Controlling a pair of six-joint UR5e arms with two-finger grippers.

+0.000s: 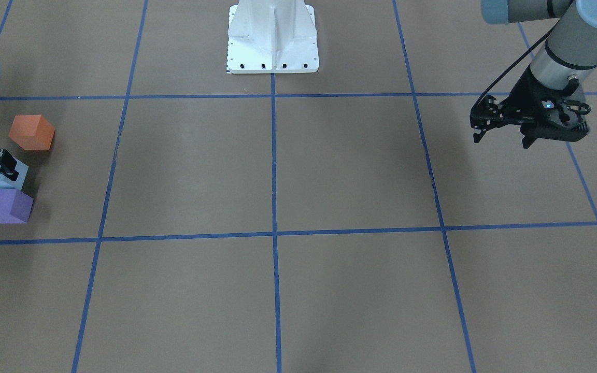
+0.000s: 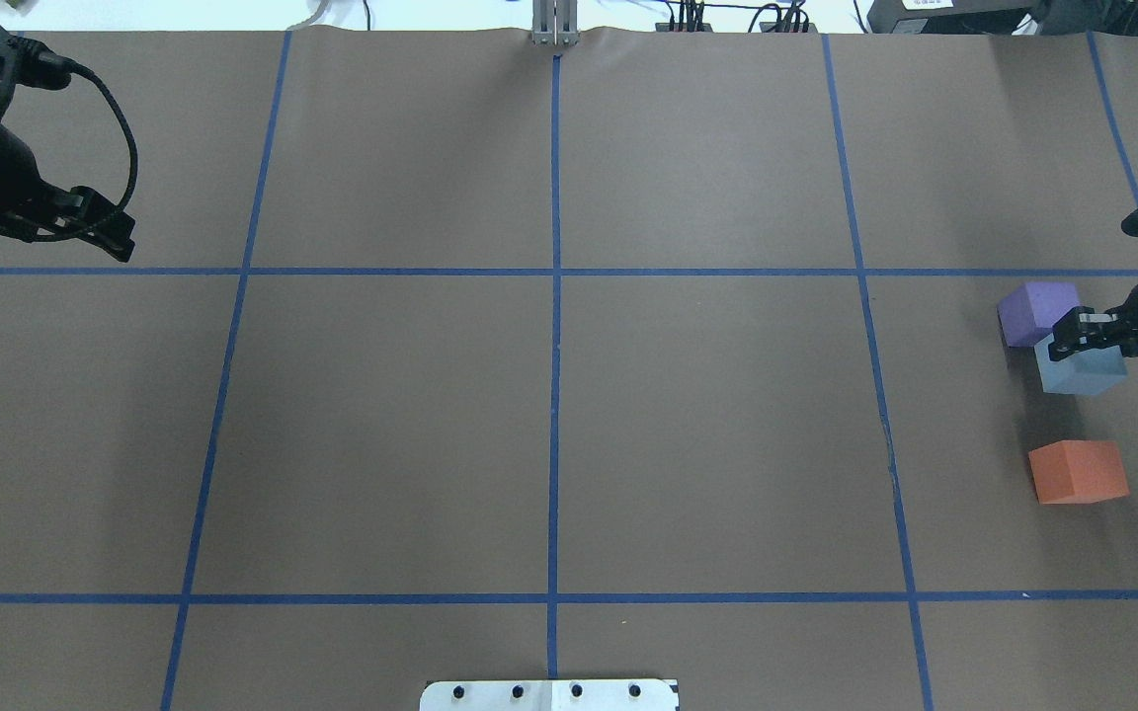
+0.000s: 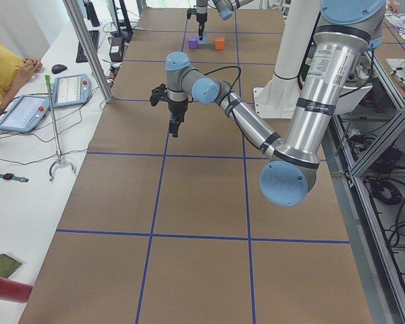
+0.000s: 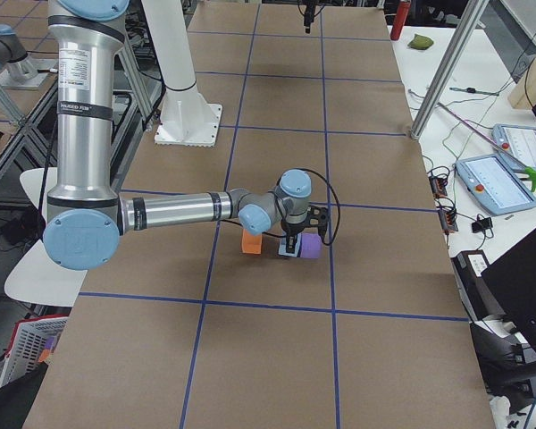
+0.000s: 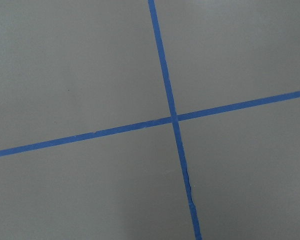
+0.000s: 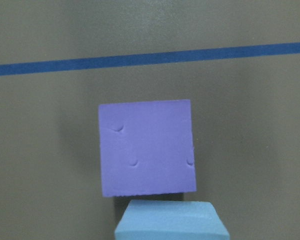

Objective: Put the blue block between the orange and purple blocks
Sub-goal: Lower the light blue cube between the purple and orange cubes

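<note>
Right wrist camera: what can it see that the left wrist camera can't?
Only the right wrist view shows blocks: the purple block and, below it at the picture's bottom edge, the top of the blue block. Only the left wrist view shows blue tape forming a cross. Both show the brown table and some blue tape.

Middle block [image 2: 1083,375] between two others [image 2: 1078,472]
</note>
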